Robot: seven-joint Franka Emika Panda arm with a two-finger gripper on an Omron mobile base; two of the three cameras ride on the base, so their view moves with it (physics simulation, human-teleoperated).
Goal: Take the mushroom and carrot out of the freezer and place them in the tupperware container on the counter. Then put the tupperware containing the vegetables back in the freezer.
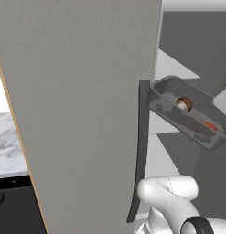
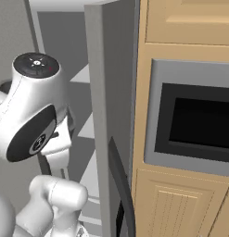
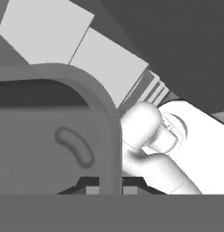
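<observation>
The hand [image 3: 109, 188] is clamped on the rim of the tupperware container [image 1: 190, 112], its fingertips pinching the thin wall at one corner. The tub hangs tilted in front of the open freezer [image 1: 87, 91], with the mushroom [image 1: 183, 104] and the carrot [image 1: 208, 124] lying inside. The risk, as I judge it: held by one edge and tilted, the tub could twist or slip, spilling the vegetables, or catch on the door's handle [image 1: 141, 151] or the shelf edge.
</observation>
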